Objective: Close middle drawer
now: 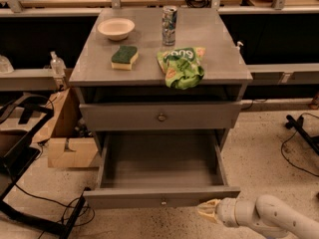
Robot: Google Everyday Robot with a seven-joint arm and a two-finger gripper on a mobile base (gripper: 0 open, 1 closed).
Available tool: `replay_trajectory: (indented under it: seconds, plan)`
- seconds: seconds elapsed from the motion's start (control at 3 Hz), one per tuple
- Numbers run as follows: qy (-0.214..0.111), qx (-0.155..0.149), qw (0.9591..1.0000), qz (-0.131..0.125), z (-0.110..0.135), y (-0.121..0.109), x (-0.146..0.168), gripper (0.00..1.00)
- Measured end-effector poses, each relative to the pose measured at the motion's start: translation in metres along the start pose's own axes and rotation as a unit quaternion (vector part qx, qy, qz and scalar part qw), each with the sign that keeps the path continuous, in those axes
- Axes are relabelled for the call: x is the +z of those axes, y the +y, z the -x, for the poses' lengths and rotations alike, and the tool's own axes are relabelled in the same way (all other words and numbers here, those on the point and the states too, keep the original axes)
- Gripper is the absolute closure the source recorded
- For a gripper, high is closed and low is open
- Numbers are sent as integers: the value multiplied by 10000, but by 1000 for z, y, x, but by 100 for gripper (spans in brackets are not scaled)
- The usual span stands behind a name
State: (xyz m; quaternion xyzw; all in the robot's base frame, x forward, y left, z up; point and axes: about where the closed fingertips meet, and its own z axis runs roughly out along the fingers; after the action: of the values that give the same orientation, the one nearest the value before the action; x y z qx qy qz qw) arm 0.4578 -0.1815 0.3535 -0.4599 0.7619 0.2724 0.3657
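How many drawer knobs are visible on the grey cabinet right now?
2. One round metal knob on the upper grey drawer front; one on the pulled-out grey wooden middle drawer front. Lower ones may be hidden. The cream gripper is low, against the right part of that front.

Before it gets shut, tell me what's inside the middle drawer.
Only bare grey floor and side walls show inside the middle drawer. Its back end is hidden in shadow under the upper drawer. The end effector presses against the right part of its front panel.
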Motion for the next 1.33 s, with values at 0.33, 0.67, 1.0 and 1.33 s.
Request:
replay_trajectory:
  seconds: [0.33, 0.67, 1.0, 1.33]
  plan:
    - [-78, -40, 10000, -5, 11, -24, 13, 100]
    - [-96, -49, 9999, -6, 12, -27, 15, 100]
    - [-149, -85, 9999, -14, 23, -50, 28, 100]
    - [-186, -61, 9998, 32, 27, -61, 38, 100]
